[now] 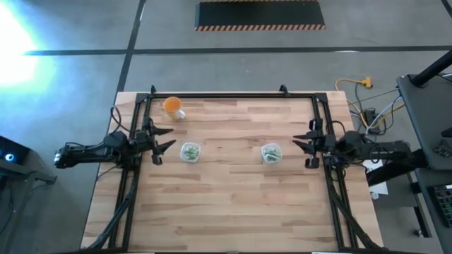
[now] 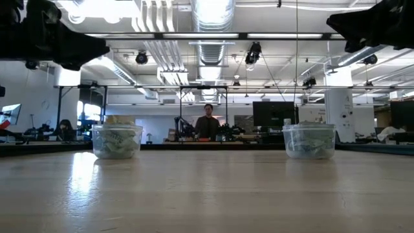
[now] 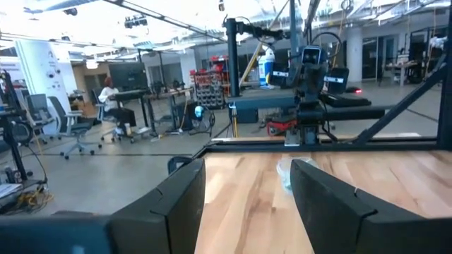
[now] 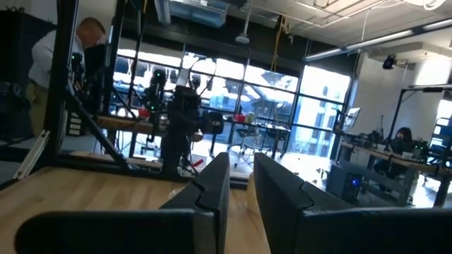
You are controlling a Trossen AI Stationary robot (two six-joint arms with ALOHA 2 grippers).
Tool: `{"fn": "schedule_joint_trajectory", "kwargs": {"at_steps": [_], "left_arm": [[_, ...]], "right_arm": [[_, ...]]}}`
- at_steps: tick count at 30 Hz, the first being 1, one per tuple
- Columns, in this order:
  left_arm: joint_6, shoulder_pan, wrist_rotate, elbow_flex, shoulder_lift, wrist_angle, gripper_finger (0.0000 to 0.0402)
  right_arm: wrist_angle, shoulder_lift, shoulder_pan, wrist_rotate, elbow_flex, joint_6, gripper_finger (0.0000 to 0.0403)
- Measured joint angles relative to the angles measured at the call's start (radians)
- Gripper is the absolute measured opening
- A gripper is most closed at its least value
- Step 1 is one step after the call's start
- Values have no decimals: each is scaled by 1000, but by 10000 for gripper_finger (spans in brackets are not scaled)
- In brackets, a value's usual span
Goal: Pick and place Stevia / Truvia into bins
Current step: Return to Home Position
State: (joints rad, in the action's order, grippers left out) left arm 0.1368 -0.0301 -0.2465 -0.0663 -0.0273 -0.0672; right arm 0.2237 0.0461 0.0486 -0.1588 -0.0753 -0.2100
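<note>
The Stevia sachets (image 2: 117,145) are lying in loose, crumpled heaps inside two clear tubs, showing pale green and white through the whitish walls. From above they are showing as small green-and-white flecks within each rounded-square rim. The left bin (image 1: 182,152) and the right bin (image 1: 278,152) are standing upright and well apart across the middle of the wooden table (image 1: 233,204). An orange cup (image 1: 172,106) is sitting near the left bin, closer to the table's edge. The left gripper (image 1: 168,138) is hovering just beside the left bin, fingers partly open and gripping nothing. The right gripper (image 1: 296,142) is hanging near the right bin, fingers narrowly parted and empty. A person (image 2: 207,123) is standing in the room beyond.
</note>
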Motion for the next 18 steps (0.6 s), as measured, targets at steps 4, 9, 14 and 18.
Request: {"fn": "schedule_joint_trajectory", "kwargs": {"at_steps": [4,9,14,18], "left_arm": [[0,7,1,1,-1,3,192],[0,10,2,3,-1,7,192],[0,14,16,11,-1,20,192],[-9,20,33,30,-1,26,192]], "right_arm": [[-41,-46,5,2,1,10,57],[-75,-46,8,1,1,34,57],[-122,-46,8,3,13,66,57],[-112,-46,8,2,53,92,57]]}}
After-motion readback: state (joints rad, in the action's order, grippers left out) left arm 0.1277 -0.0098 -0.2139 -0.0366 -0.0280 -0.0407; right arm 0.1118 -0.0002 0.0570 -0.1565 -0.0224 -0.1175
